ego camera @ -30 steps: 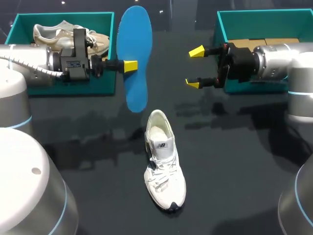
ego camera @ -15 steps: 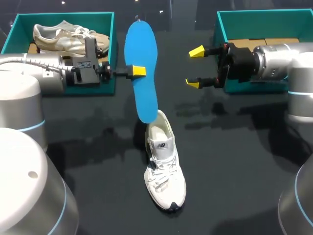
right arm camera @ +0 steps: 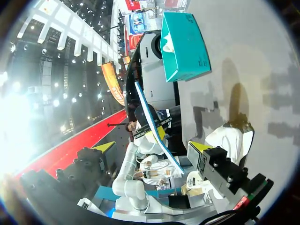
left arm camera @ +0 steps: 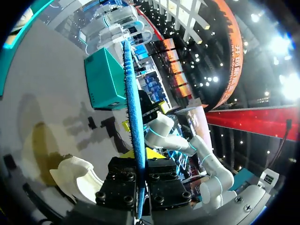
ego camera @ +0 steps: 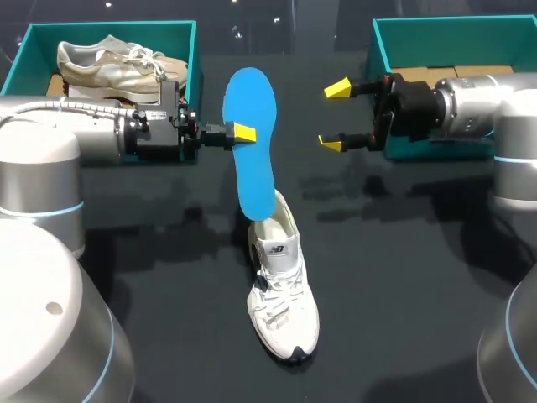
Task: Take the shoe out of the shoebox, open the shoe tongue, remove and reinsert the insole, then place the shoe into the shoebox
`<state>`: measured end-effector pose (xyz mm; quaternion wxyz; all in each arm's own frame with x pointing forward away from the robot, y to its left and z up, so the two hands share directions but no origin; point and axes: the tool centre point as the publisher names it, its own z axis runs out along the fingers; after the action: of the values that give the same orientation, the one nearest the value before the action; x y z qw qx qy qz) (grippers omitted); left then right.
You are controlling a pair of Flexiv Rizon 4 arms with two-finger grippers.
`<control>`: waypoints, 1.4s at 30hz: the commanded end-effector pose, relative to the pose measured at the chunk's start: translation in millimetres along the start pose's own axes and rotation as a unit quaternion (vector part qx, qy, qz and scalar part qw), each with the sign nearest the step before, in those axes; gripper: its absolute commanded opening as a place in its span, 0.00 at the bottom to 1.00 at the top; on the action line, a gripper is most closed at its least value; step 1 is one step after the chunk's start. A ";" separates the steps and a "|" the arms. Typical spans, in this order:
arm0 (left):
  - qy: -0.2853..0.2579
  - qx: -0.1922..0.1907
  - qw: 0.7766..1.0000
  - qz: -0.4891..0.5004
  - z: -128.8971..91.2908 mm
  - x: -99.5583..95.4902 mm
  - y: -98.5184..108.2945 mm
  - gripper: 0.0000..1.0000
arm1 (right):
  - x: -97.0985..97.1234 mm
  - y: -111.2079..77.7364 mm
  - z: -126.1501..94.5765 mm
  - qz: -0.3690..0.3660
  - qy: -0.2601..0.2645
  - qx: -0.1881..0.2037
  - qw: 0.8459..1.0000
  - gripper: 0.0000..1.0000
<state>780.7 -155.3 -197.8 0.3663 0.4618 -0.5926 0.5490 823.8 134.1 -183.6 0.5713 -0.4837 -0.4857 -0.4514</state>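
Left gripper (ego camera: 243, 133) clamped on blue insole (ego camera: 254, 159), held upright.
Insole's lower end at heel opening of white shoe (ego camera: 283, 290) lying on table (ego camera: 403, 277); right gripper (ego camera: 334, 116) fingers apart, beside right shoebox (ego camera: 453, 23).

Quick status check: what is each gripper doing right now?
Left gripper: shut on the blue insole.
Right gripper: open, holding nothing.

Matte black table (ego camera: 419, 294) (soft shadows)
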 end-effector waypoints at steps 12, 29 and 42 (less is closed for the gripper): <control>0.041 -0.019 0.995 -0.094 21.0 -27.3 3.6 0.00 | 0.2 -0.9 0.7 0.000 -0.001 -0.001 1.000 1.00; 0.056 0.008 0.988 -0.142 35.0 -39.5 -0.7 0.00 | 4.2 -11.7 -5.4 -0.015 -0.046 -0.010 0.999 1.00; 0.056 0.008 0.988 -0.142 35.0 -39.5 -0.7 0.00 | 38.0 -32.1 -7.8 -0.050 -0.196 -0.026 0.979 1.00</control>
<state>796.1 -182.9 -238.5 0.4694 0.5129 -0.4956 0.5205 806.6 122.0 -161.7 0.4837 -0.5102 -0.5680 -0.4280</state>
